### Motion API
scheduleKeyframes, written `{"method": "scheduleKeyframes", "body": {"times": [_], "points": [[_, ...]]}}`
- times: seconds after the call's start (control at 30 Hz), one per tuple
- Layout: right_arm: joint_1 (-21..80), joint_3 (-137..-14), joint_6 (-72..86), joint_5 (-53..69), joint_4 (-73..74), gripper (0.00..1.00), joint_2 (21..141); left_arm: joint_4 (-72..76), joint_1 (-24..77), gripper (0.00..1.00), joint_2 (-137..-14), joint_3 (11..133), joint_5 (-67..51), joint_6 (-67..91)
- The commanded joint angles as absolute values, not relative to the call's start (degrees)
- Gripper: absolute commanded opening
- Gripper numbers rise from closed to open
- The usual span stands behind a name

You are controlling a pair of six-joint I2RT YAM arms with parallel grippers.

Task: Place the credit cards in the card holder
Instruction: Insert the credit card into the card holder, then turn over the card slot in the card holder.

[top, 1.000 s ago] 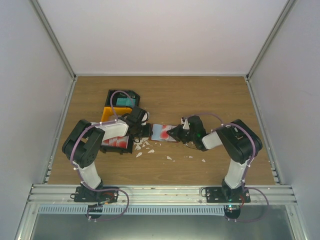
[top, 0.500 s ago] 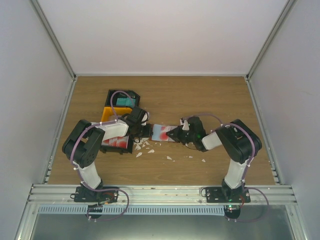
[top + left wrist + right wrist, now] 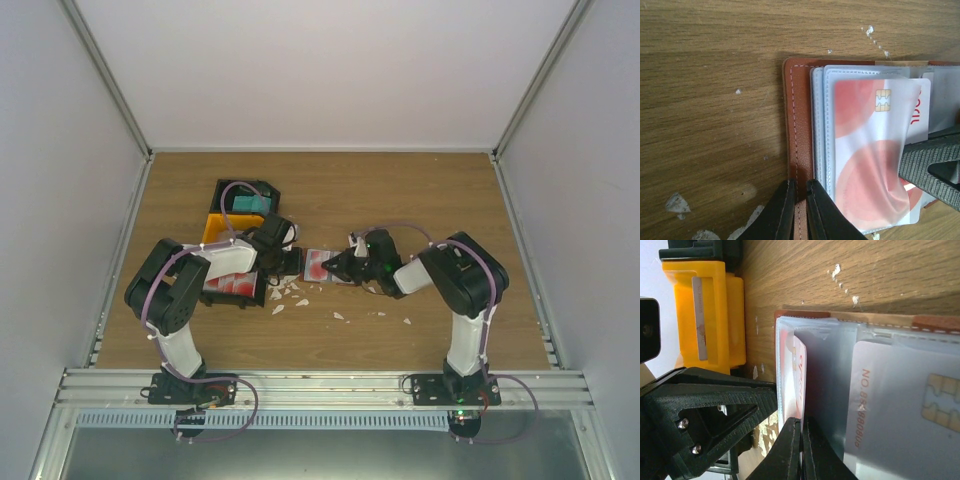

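The card holder [image 3: 792, 110] lay open on the wooden table [image 3: 400, 190], between the two arms and just right of the black-and-orange tray [image 3: 215, 228]. Its stack of clear sleeves [image 3: 820, 130] faced up. The left gripper [image 3: 801, 187] had its fingers clenched on the brown stitched edge of the holder, with the leather showing between the two tips. The right gripper [image 3: 801, 422] came in from the opposite side. Its fingers were pressed together on the outer edge of a red card [image 3: 865, 165]. Most of that card sat inside a frosted sleeve, and only the strip with red lettering showed uncovered. A white card [image 3: 890, 410] with a chip and printed numbers lay in a sleeve beside it. More red cards [image 3: 228, 284] rested in the near compartment of the tray, and a teal card [image 3: 247, 203] in the far one. White scraps [image 3: 290, 293] were scattered on the wood just in front of the holder.
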State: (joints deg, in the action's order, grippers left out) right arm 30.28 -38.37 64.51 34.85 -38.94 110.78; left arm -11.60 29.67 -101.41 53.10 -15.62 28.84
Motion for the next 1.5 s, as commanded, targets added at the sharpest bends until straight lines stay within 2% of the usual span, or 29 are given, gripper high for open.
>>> {"method": "scheduleKeyframes", "body": {"times": [0.0,0.2,0.27,0.43,0.53,0.63,0.77,1.0,1.33,1.47], "points": [[32.03,-38.27,63.49,34.21,-37.06,0.03,113.67,-10.03,30.32,0.11,-103.01,52.04,-18.78,27.95],[32.78,-37.79,63.66,32.95,-36.59,0.08,112.82,-10.14,30.34,0.10,-102.80,52.12,-18.96,27.91],[32.78,-37.11,63.15,31.24,-34.80,0.14,110.36,-10.24,30.32,0.10,-102.53,52.12,-18.89,27.86],[32.79,-37.28,59.65,25.54,-25.38,0.35,102.97,-10.60,30.32,0.10,-101.82,52.38,-18.86,27.61],[33.07,-38.21,57.16,23.20,-21.11,0.53,99.68,-10.78,30.32,0.10,-101.33,52.68,-18.98,27.38],[33.77,-40.34,53.94,20.07,-15.23,0.59,98.19,-11.51,30.32,0.11,-100.91,53.44,-18.92,27.25],[35.11,-42.97,50.73,15.32,-9.33,0.58,96.32,-12.11,30.32,0.12,-99.61,53.96,-18.75,27.24],[39.60,-51.21,44.01,1.61,5.55,0.48,97.66,-12.65,30.32,0.15,-96.33,54.10,-17.80,27.98],[42.00,-56.45,40.78,-1.42,12.10,0.36,103.43,-9.49,30.28,0.15,-95.36,53.89,-22.62,29.49],[42.05,-57.18,41.33,-1.05,13.45,0.29,105.55,-8.06,30.23,0.20,-96.66,53.70,-24.67,30.03]]}}
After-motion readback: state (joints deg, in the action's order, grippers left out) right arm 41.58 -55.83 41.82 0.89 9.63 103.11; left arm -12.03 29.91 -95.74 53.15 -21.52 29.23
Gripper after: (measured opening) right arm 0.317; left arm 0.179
